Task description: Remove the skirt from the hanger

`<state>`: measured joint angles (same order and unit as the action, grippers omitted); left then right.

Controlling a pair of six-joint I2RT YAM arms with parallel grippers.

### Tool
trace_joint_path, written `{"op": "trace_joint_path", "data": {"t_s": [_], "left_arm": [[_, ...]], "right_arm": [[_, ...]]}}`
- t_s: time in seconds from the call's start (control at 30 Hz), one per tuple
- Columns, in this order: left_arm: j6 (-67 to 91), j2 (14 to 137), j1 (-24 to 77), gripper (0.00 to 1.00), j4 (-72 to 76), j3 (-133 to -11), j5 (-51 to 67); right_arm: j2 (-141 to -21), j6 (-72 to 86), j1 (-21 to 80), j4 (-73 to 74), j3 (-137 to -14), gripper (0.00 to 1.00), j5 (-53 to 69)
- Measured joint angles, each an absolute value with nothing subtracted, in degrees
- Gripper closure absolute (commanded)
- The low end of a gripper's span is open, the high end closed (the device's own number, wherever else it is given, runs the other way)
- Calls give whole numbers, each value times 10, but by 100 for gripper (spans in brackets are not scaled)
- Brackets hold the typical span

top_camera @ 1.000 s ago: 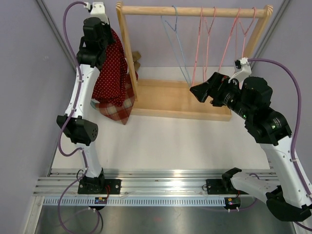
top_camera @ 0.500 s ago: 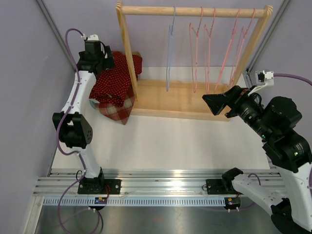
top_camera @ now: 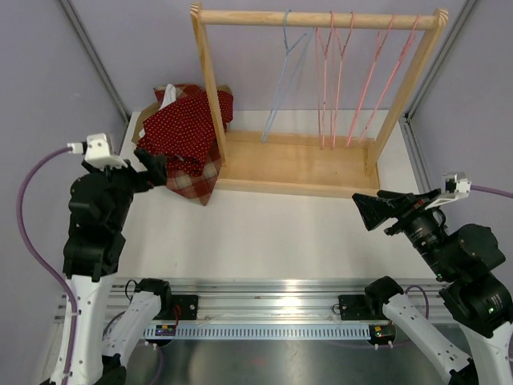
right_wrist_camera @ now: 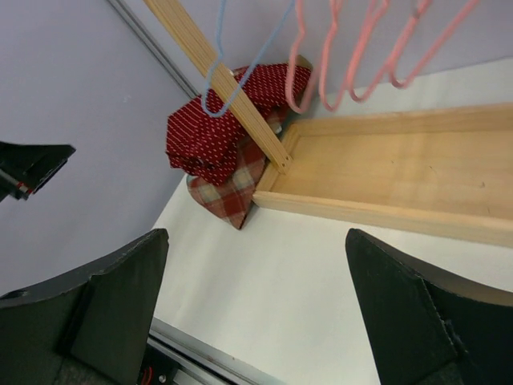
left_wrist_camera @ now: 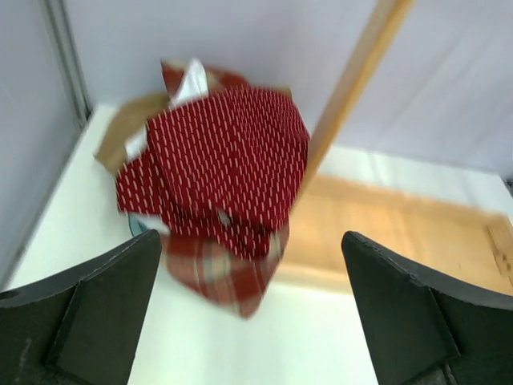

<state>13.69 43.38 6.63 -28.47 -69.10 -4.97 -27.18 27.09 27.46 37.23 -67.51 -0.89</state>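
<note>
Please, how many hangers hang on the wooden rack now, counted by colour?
blue hanger: 1
pink hangers: 4
Total on the wooden rack: 5

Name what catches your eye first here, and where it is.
A red dotted skirt lies crumpled on plaid cloth at the far left corner of the table, beside the left post of the wooden rack. Bare hangers, one blue and the rest pink, hang from its rail. The left claw and right claw are open, empty.
</note>
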Motion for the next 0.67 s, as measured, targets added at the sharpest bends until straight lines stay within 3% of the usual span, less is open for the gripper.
{"op": "trace_joint_path", "data": {"t_s": [0.3, 0.67], "left_arm": [[166, 269, 66, 1, -379, -486, 2], [176, 256, 66, 1, -394, -471, 3]], "right_arm": [[-168, 293, 275, 399, -570, 1, -56], [-150, 302, 275, 401, -568, 0, -66]]}}
